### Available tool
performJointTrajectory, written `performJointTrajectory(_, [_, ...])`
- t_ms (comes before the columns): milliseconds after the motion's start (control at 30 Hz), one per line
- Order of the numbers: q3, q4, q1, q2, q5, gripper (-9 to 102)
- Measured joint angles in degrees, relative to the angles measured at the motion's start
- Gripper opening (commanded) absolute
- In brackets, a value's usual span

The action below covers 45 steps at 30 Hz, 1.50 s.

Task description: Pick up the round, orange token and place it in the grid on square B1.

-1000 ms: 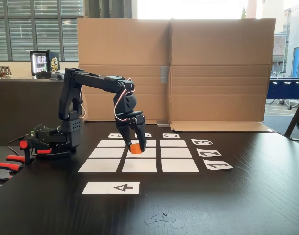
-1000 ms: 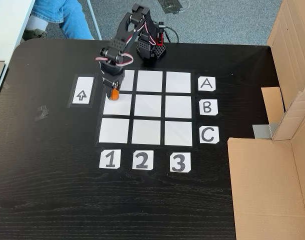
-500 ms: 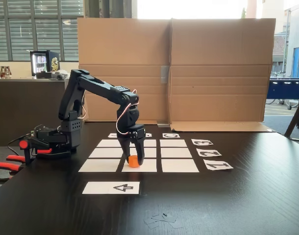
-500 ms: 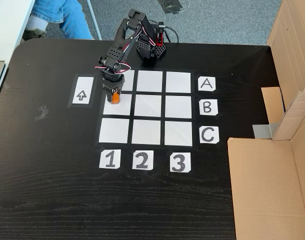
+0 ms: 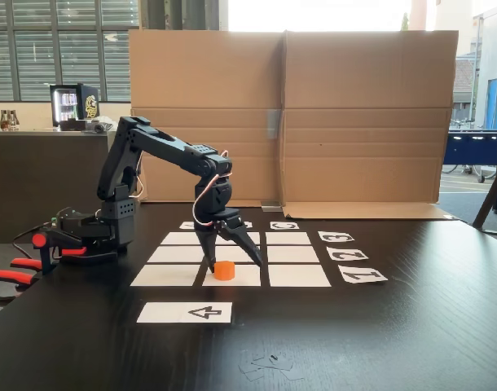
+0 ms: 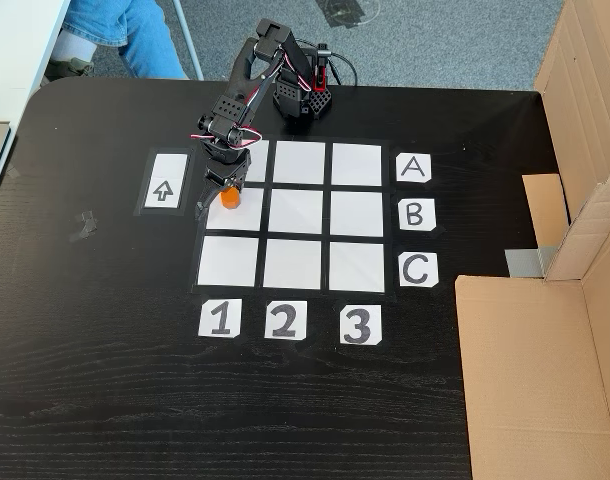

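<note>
Pincer [image 5: 235,264] [image 6: 214,199]: black, two-fingered, pointing down, fingers spread wide, gripping nothing. Small bright orange plastic cylinder token [image 5: 224,270] [image 6: 228,197]: upright on the paper between the spread fingertips; contact with either finger cannot be told. Square B1 [image 6: 231,212]: white paper rectangle, row B, column 1, bearing the token near its upper edge in a fixed view. Grid [image 6: 358,215] [image 5: 297,275]: nine white rectangles, lettered and numbered labels alongside. Dark wooden surface [image 6: 105,380]. White strip with black arrow [image 6: 164,182], just beside the grid.
</note>
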<state>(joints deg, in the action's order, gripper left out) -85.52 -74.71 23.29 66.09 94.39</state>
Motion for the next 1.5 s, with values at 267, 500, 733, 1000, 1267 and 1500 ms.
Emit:
performJointTrajectory(267, [-21.4, 14.2, 4.3, 22.2, 0.3, 80])
performJointTrajectory(500, [-40.3, 23.1, 14.7, 51.7, -1.1, 79])
performJointTrajectory(733, [-53.2, 38.1, 35.9, 76.3, -2.1, 20])
performJointTrajectory(1000, [-71.6, 40.6, 56.3, 103.3, -2.8, -1])
performJointTrajectory(1267, [-83.6, 25.5, 65.5, 123.0, -7.4, -1])
performJointTrajectory(1500, [-86.9, 24.7, 65.8, 124.4, -7.7, -1])
